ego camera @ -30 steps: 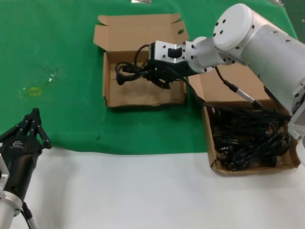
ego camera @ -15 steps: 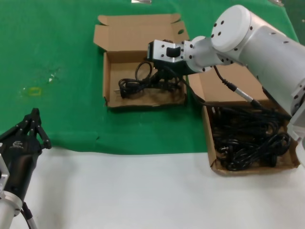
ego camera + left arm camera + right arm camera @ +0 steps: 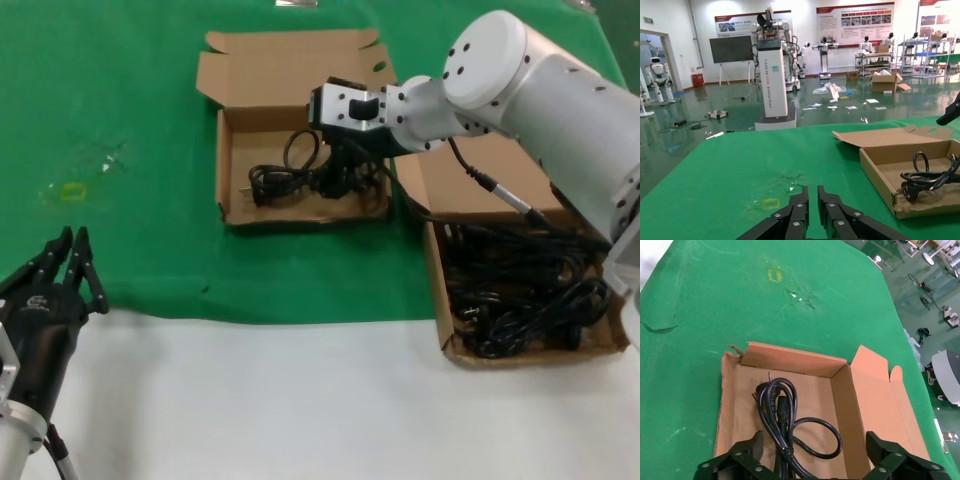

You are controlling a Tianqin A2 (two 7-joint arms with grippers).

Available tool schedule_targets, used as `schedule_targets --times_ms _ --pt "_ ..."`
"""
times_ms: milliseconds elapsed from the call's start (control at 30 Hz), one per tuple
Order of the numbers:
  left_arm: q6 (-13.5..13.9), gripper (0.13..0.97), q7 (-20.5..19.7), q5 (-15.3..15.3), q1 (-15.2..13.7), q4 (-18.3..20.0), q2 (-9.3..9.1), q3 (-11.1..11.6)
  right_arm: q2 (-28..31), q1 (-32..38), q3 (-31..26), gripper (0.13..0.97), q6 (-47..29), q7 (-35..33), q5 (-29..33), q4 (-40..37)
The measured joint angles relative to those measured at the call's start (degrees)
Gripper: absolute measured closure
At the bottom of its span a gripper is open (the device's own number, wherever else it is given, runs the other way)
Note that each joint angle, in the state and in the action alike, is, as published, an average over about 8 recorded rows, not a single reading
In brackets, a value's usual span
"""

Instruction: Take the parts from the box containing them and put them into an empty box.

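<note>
A coiled black power cord (image 3: 290, 180) lies in the squarish brown box (image 3: 228, 205) at the far middle of the green cloth. My right gripper (image 3: 345, 180) hangs just above that cord, open, with nothing between its fingers. In the right wrist view the cord (image 3: 782, 415) rests on the box floor (image 3: 740, 405) between the wide-apart jaws of the right gripper (image 3: 814, 440). Several more black cords (image 3: 525, 290) fill the box on the right (image 3: 437, 290). My left gripper (image 3: 68, 242) is parked at the near left, fingers slightly parted and holding nothing; the left wrist view shows it (image 3: 813, 192) over bare cloth.
The far box's lid (image 3: 290, 55) lies open behind it. The right box's lid (image 3: 490, 190) is folded back under my right arm. A yellow mark (image 3: 72, 190) shows on the green cloth at the left. A white surface (image 3: 300, 400) runs along the near side.
The right gripper has let the cord go in the far box and opened. The left gripper's fingers have parted a little.
</note>
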State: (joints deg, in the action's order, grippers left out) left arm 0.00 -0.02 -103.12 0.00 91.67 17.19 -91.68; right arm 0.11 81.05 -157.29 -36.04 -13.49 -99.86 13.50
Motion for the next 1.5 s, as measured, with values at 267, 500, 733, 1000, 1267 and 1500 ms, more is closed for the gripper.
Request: schedule_targets --times_ms 267,500,733,1000,1267,1500 --pt "0.0 0.859 0.0 0.0 0.0 0.0 0.0 0.0 1.14 -5.4 4.38 0.307 2.37 0.89 -0.22 5.2" --pt "0.0 0.82 0.0 0.0 0.0 0.0 0.0 0.0 2.66 -12.61 10.22 0.261 5.59 2.09 -0.51 12.16" --pt "0.0 0.668 0.0 -0.01 0.0 0.0 0.0 0.0 4.25 -20.17 16.34 0.176 8.96 3.36 -0.82 19.45" --pt "0.0 0.477 0.0 -0.01 0.0 0.0 0.0 0.0 6.09 -28.91 23.38 0.131 12.84 4.81 -1.17 27.85" --pt "0.0 0.378 0.0 -0.01 0.0 0.0 0.0 0.0 7.92 -37.59 30.45 0.129 16.7 6.25 -1.52 36.23" --pt "0.0 0.252 0.0 -0.01 0.0 0.0 0.0 0.0 9.53 -45.22 36.62 0.129 20.07 7.51 -1.83 43.59"
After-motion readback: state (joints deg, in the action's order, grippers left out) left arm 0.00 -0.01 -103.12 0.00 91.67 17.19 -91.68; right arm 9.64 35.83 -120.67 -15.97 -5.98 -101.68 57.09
